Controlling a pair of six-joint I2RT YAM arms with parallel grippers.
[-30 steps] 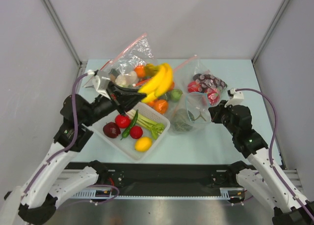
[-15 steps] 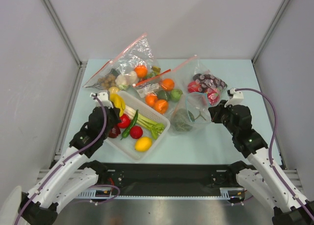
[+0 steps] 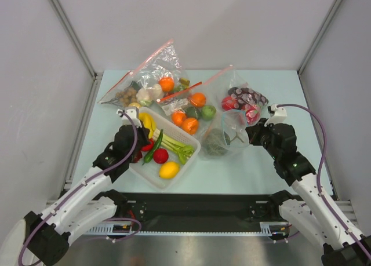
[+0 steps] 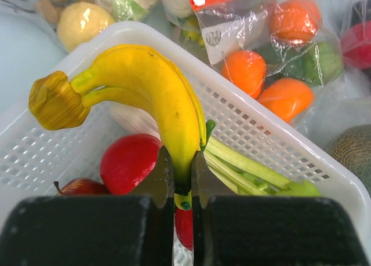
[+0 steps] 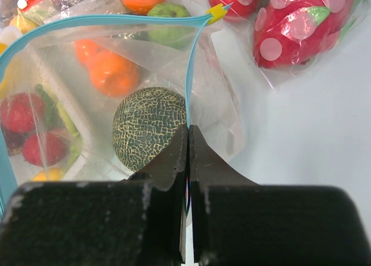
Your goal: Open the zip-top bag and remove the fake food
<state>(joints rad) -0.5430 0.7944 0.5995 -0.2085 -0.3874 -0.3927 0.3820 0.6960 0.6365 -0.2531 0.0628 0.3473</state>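
The clear zip-top bag (image 3: 229, 133) with a light blue zip strip (image 5: 116, 19) lies open at the table's middle right, a grey-green netted melon (image 5: 148, 127) inside it. My right gripper (image 5: 188, 139) is shut on the bag's blue strip edge. My left gripper (image 4: 182, 172) is shut on the tip of a yellow banana (image 4: 151, 92), holding it over the white basket (image 4: 278, 144). In the top view the banana (image 3: 146, 122) rests at the basket's far left corner.
The white basket (image 3: 188, 161) holds red fruits, a dark apple, a green chilli, green stalks and a lemon. Clear bags with red strips lie behind: one with oranges and a lime (image 3: 194, 109), one with mixed items (image 3: 148, 80), one with red fruit (image 3: 243, 101).
My left arm has swung down and toward me with the banana, from high above the back bags to the basket. The right arm and the bag have not moved.
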